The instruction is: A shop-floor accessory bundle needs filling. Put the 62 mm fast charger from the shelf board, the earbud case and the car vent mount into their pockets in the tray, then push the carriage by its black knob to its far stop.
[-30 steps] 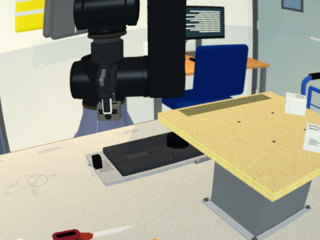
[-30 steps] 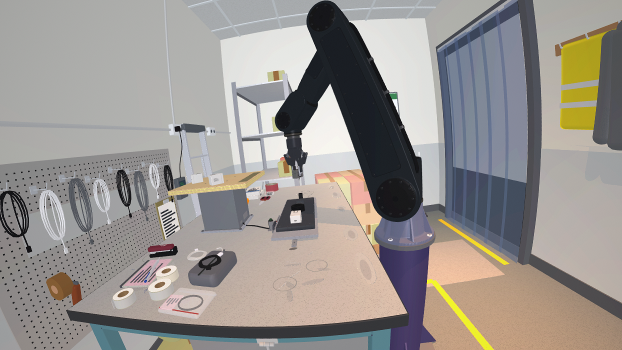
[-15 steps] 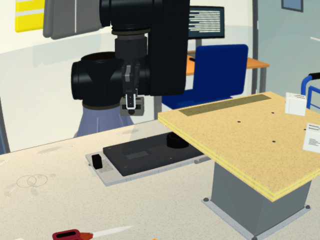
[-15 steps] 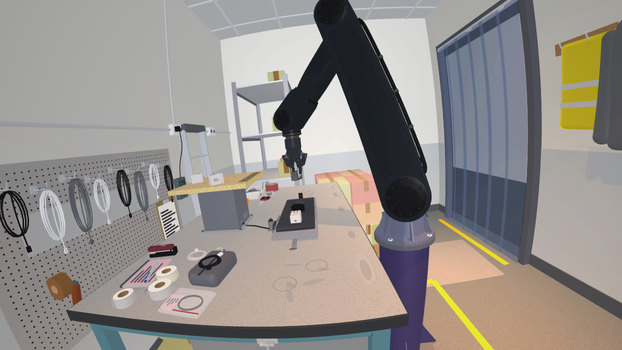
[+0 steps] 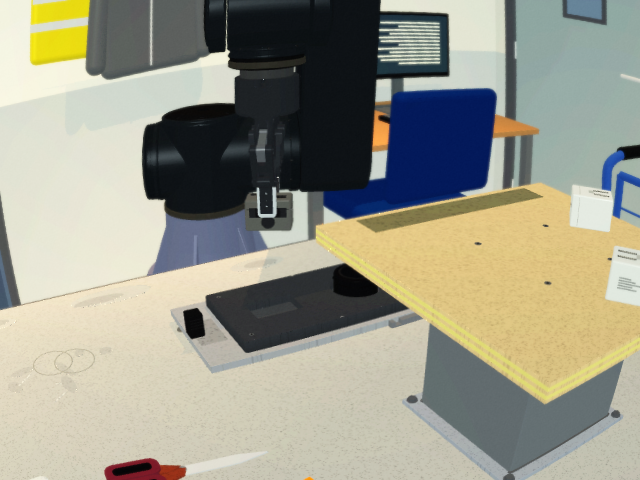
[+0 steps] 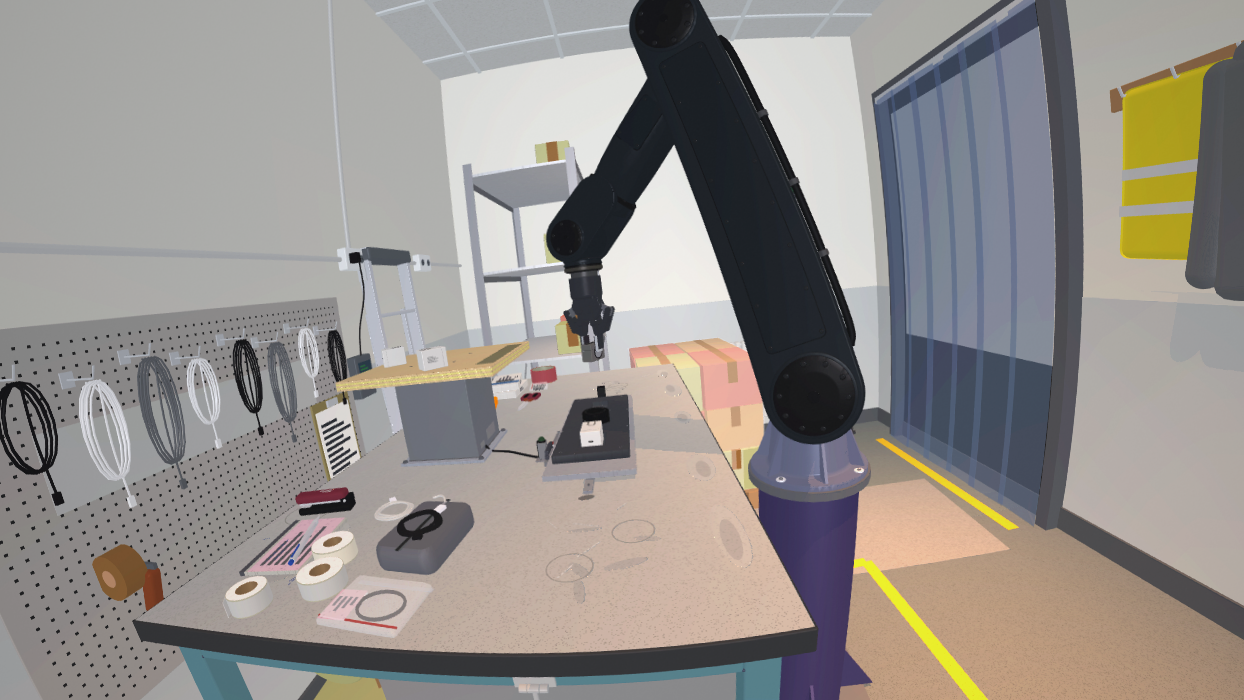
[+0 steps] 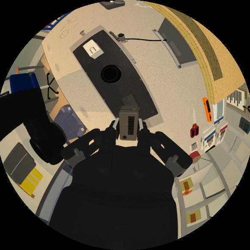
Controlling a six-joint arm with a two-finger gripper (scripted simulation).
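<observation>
The car vent mount [image 7: 128, 126], a grey block with a slotted face, sits between the two fingers of my gripper [image 5: 266, 206], which grip its sides high above the tray [image 5: 305, 307]. The dark tray lies on its pale carriage plate below, with a shallow rectangular pocket [image 5: 274, 310] under me. The black round earbud case [image 7: 111, 74] sits in the tray's middle, and a white fast charger [image 7: 93, 49] sits in the tray's far end. The black knob [image 5: 194, 323] stands on the plate's end. Two more white chargers [image 5: 590, 207] stand on the shelf board [image 5: 481, 268].
The shelf board on its grey pedestal [image 5: 512, 408] stands beside the tray. Red-handled scissors [image 5: 176, 467] lie on the bench near the front edge. An orange knife [image 7: 207, 109] and small boxes [image 7: 211, 136] lie beyond the board.
</observation>
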